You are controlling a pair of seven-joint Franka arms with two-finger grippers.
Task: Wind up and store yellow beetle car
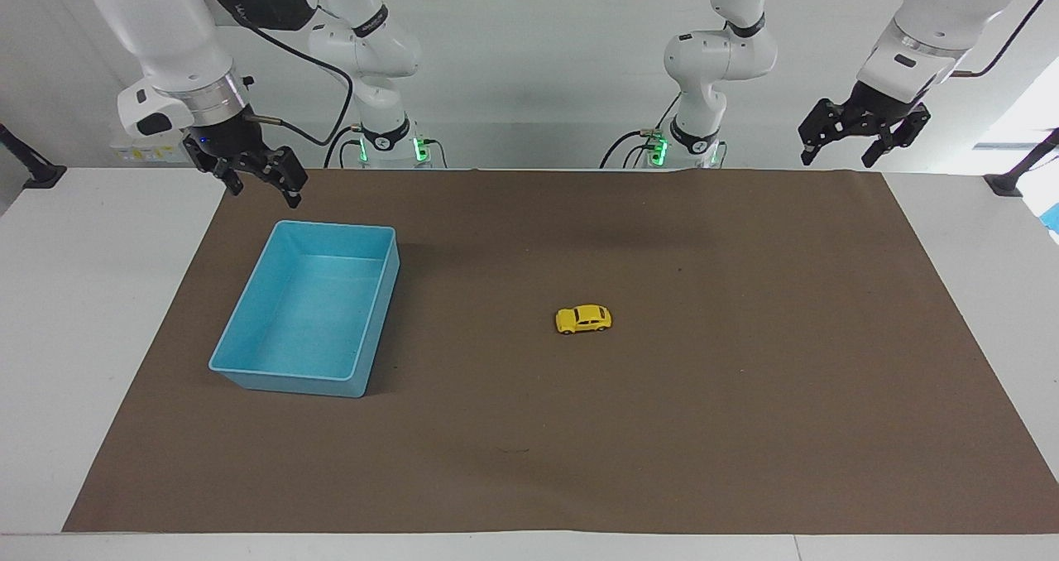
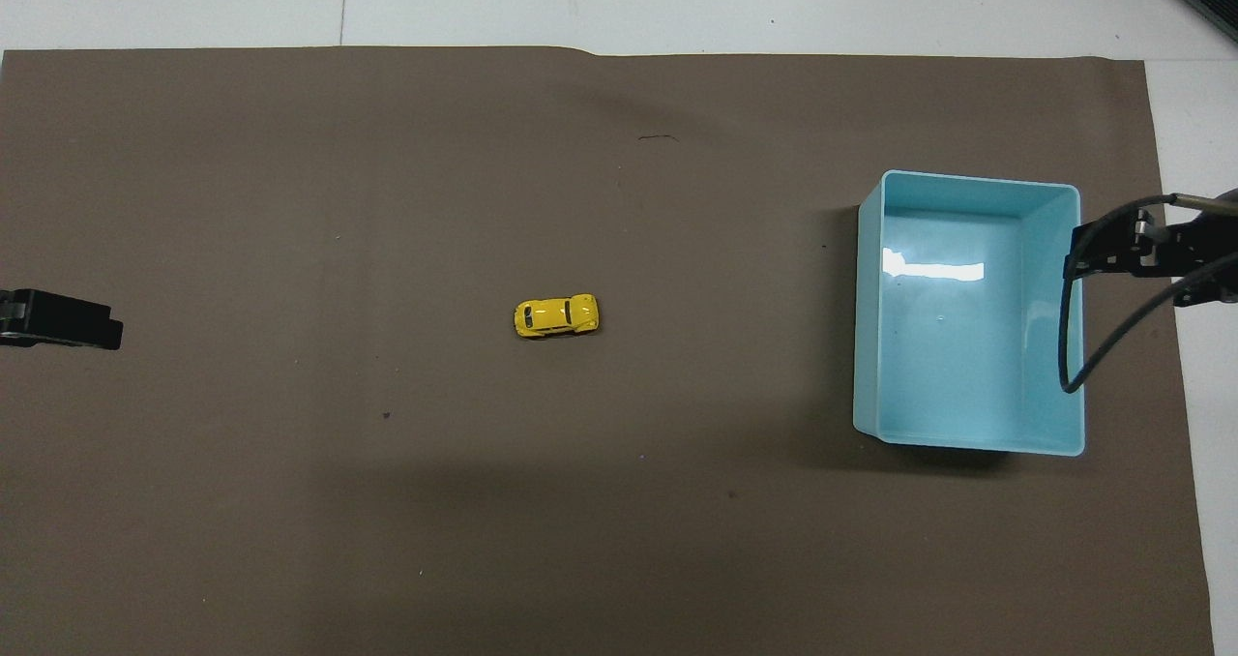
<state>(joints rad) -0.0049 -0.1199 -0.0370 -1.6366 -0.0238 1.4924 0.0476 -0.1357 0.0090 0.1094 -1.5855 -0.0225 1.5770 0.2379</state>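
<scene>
No brand, label or readable writing shows on anything in either view.

The yellow beetle car (image 1: pixel 583 319) is a small glossy toy with a rounded, domed body, dark windows and small dark wheels. It stands on its wheels near the middle of the brown mat (image 1: pixel 662 429), apart from everything else, its length running across the worktop from one arm's end toward the other. The mat is a matte, paper-like sheet with a slightly wavy edge at the robots' end; it covers most of the white worktop (image 1: pixel 74 338), which shows as a smooth bare margin around it.

The blue bin (image 1: pixel 248 329) is a rectangular, open-topped tray of smooth, shiny light-blue plastic with rounded corners and walls that slope slightly outward. It sits on the mat toward the right arm's end of the worktop, well apart from the car, and nothing lies inside it; its floor gives back a patch of light in the overhead view.

The right end effector (image 1: pixel 258 182) hangs in the air by the middle of the bin's outer long side, its black fingers spread apart and gripping nothing. The left end effector (image 1: pixel 860 143) hangs over the mat at the left arm's end, its fingers likewise apart and bare. Both arms wait.
</scene>
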